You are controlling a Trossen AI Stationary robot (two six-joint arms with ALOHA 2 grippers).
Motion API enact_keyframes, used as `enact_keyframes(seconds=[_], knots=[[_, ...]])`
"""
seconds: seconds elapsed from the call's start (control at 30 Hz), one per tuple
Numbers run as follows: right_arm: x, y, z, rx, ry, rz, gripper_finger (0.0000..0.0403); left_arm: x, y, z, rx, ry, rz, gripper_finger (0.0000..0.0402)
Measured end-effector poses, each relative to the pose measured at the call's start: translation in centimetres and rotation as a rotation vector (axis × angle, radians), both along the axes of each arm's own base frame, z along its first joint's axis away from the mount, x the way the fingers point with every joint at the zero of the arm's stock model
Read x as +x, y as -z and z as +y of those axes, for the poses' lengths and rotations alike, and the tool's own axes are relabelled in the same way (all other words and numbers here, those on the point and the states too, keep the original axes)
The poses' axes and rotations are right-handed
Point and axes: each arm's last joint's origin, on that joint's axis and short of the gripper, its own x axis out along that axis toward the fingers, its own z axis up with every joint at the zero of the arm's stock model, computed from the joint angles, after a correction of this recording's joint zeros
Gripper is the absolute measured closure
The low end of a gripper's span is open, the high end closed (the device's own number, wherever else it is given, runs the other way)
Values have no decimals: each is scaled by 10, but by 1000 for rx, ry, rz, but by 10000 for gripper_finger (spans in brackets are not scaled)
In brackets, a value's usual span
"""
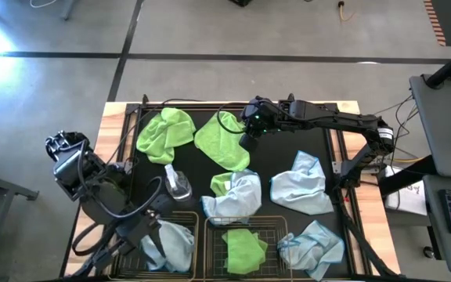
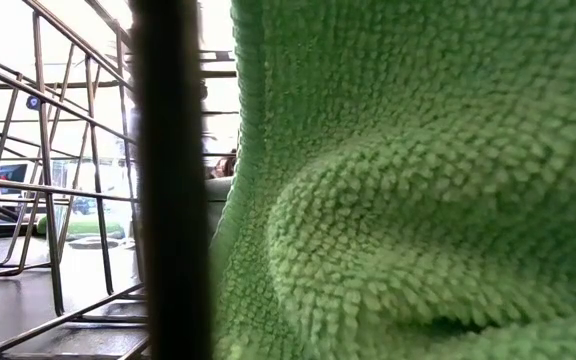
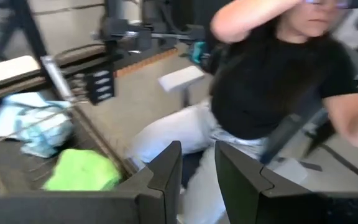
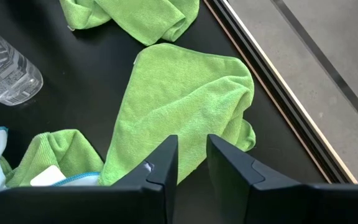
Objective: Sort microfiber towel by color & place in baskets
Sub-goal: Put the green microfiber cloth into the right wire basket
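The right hand (image 4: 191, 163) hovers over the middle green towel (image 1: 222, 139), which lies on the tabletop (image 1: 284, 153) just beyond the spray bottle (image 1: 176, 182); its fingers stand slightly apart and hold nothing. It should probably drop straight onto a raised fold and pinch one layer, then carry it to the basket (image 1: 276, 227) with a green towel already inside. That arm reaches long and low across; the left hand (image 3: 196, 173) waits, parted and empty, above the blue-towel basket (image 1: 193, 235)

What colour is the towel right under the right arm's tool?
Lime green; the towel under the right tool shows best in the right wrist view.
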Motion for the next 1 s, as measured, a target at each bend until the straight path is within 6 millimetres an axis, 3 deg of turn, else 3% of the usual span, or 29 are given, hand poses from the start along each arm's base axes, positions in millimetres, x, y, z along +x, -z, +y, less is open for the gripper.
enact_keyframes(seconds=[0.23, 0.43, 0.83, 1.0], knots=[[0, 0, 0, 0, 0, 0, 321, -2, 6, 15, 195, -309, -38, 319], [0, 0, 0, 0, 0, 0, 332, 1, 4, 20, 254, -493, -110, 319], [0, 0, 0, 0, 0, 0, 335, -4, 11, 33, 364, -526, -34, 319], [0, 0, 0, 0, 0, 0, 335, -4, 11, 33, 320, -557, -11, 319]])
